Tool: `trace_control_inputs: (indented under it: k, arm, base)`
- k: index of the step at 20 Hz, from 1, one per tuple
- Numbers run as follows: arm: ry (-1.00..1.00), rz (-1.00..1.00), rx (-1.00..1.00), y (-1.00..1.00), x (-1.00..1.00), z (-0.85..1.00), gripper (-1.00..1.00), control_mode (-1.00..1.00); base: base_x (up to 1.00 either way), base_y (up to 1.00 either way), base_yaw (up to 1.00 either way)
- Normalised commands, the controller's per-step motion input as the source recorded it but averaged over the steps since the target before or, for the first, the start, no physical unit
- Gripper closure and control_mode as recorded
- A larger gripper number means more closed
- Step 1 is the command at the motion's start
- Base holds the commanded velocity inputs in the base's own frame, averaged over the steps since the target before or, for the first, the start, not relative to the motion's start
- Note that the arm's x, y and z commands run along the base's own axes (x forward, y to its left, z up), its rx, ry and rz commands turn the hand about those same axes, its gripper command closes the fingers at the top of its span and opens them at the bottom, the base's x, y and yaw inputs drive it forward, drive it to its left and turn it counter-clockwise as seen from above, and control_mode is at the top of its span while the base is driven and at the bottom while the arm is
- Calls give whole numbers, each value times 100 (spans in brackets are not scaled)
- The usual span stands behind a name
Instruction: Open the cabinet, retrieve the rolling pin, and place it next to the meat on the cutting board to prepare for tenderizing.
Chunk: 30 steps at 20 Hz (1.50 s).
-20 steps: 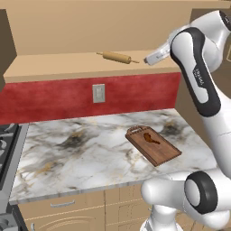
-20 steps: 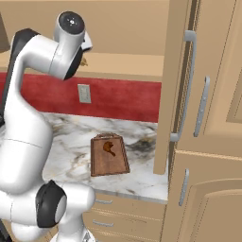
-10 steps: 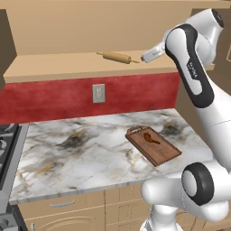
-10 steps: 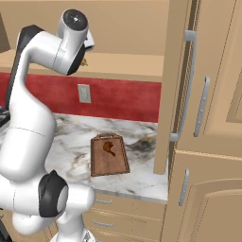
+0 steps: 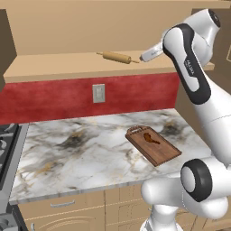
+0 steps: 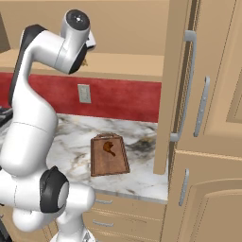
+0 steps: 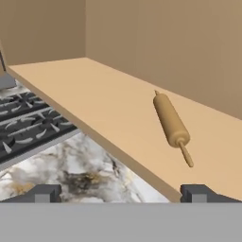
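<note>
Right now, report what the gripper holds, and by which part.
Nothing. The gripper is open and empty; the rolling pin lies on the cabinet shelf ahead of it, untouched.

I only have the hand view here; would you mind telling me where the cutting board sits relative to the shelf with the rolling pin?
Observer: The cutting board lies on the marble counter below the shelf, toward its right end in the left base view.
Operator: Thank you. Is the meat already on it?
Observer: Yes, the meat lies on the board, near its handle end.
Operator: And is the cabinet door out of the way?
Observer: In the right base view the cabinet is open, its door swung out edge-on right of the board.
Operator: How near is the gripper to the rolling pin?
Observer: The gripper is just right of the rolling pin, not touching.
</note>
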Motion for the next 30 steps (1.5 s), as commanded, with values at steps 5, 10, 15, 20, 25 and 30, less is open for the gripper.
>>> trace_control_inputs:
  k: [5,10,15,20,25,30]
  arm:
    - [0,0,0,1,3,-9,-100,-100]
    - [0,0,0,7,8,-9,-100,-100]
    - [0,0,0,10,17,-8,-100,-100]
    - [0,0,0,8,20,-7,-100,-100]
    - [0,0,0,2,20,-2,-100,-100]
    - [1,0,0,1,25,0,-100,-100]
  base:
    - [0,0,0]
    - [0,0,0]
    - [0,0,0]
    - [0,0,0]
    - [0,0,0]
    - [0,0,0]
